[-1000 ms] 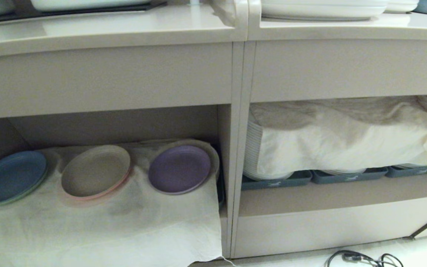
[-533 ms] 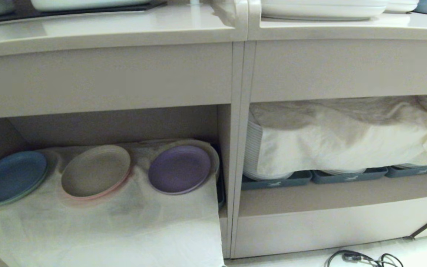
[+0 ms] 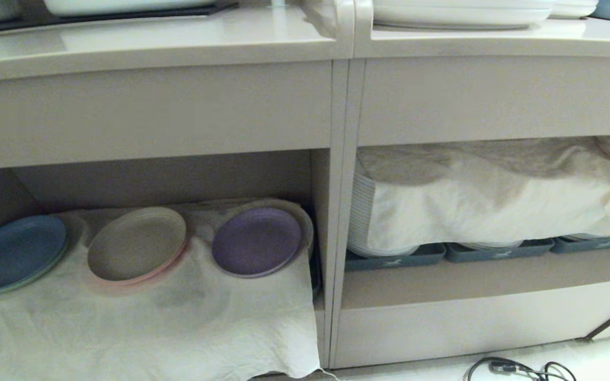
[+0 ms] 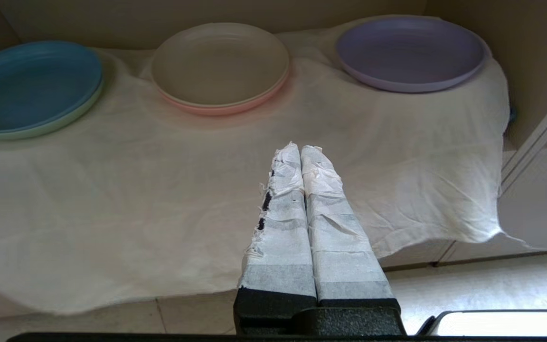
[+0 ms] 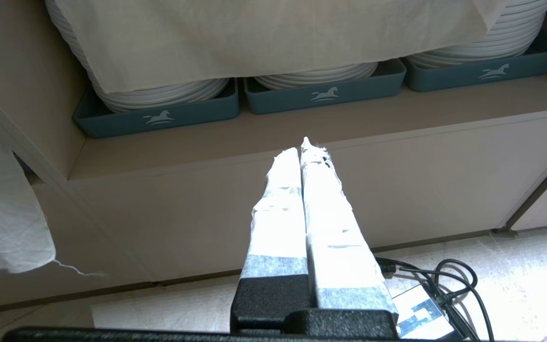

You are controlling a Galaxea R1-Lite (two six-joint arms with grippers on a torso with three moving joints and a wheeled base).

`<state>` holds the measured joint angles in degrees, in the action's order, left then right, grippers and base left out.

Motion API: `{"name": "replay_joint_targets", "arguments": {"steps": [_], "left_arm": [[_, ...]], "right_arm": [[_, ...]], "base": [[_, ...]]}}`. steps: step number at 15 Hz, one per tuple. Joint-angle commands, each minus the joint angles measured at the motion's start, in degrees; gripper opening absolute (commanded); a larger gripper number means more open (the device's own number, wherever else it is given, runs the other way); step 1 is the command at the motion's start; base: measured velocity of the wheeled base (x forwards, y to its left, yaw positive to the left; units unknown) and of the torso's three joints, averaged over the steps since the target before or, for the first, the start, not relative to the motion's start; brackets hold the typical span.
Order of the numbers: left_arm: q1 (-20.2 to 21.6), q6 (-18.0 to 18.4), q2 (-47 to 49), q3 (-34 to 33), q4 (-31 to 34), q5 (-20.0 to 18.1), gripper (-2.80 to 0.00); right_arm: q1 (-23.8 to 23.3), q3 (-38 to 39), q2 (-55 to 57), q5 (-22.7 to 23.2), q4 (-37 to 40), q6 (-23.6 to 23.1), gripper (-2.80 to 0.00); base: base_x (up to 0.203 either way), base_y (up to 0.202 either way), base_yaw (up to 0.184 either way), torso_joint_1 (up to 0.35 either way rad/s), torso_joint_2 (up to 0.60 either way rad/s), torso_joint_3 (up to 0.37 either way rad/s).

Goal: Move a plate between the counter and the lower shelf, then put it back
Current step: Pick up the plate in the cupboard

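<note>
The plate (image 3: 256,241) lies on the cloth (image 3: 178,317) of the lower shelf (image 3: 167,180), at its right end; the left gripper (image 4: 300,151) hangs before the shelf's front, well short of the plate, clenched on nothing. Left to right along the cloth sit a blue plate (image 3: 15,253), a beige plate (image 3: 136,243) (pink-rimmed), then the lilac one. Beyond the divider, grey-blue trays (image 5: 159,116) hold white plates under another cloth. The right gripper (image 5: 303,153) is clenched, empty, facing those trays.

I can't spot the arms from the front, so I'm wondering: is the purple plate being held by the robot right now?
No. The purple plate lies on the white cloth in the shelf, and the left gripper hovers short of it, jaws shut on nothing.
</note>
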<state>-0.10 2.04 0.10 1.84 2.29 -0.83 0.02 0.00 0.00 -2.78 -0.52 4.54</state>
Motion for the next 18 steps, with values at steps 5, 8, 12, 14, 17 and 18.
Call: {"name": "replay_joint_targets", "arguments": {"steps": [5, 8, 12, 14, 17, 18], "left_arm": [[0.0, -0.6, -0.1, 0.0, -0.3, 0.4, -2.80], [0.0, -2.4, -0.1, 0.0, -0.3, 0.6, -2.80], [0.0, -1.7, -0.1, 0.0, -0.3, 0.4, -2.80], [0.0, -1.7, -0.1, 0.0, -0.3, 0.5, -2.80], [0.0, -1.1, -0.1, 0.0, -0.2, 0.4, -2.80], [0.0, -1.2, -0.1, 0.1, -0.1, 0.5, -2.80]], "right_arm": [[0.1, 0.0, 0.0, 0.0, -0.1, 0.0, -2.80], [0.1, 0.0, 0.0, 0.0, 0.0, 0.0, -2.80], [0.1, 0.0, 0.0, 0.0, -0.1, 0.0, -2.80], [0.0, 0.0, 0.0, 0.0, -0.1, 0.0, -2.80], [0.0, 0.0, 0.0, 0.0, -0.1, 0.0, -2.80], [0.0, 0.0, 0.0, 0.0, 0.0, -0.1, -2.80]], "base": [[0.000, 0.000, 0.000, 0.000, 0.00, 0.000], [0.000, 0.000, 0.000, 0.000, 0.00, 0.000], [0.000, 0.000, 0.000, 0.000, 0.00, 0.000], [0.000, 0.000, 0.000, 0.000, 0.00, 0.000], [0.000, 0.000, 0.000, 0.000, 0.00, 0.000], [0.000, 0.000, 0.000, 0.000, 0.00, 0.000]]}}
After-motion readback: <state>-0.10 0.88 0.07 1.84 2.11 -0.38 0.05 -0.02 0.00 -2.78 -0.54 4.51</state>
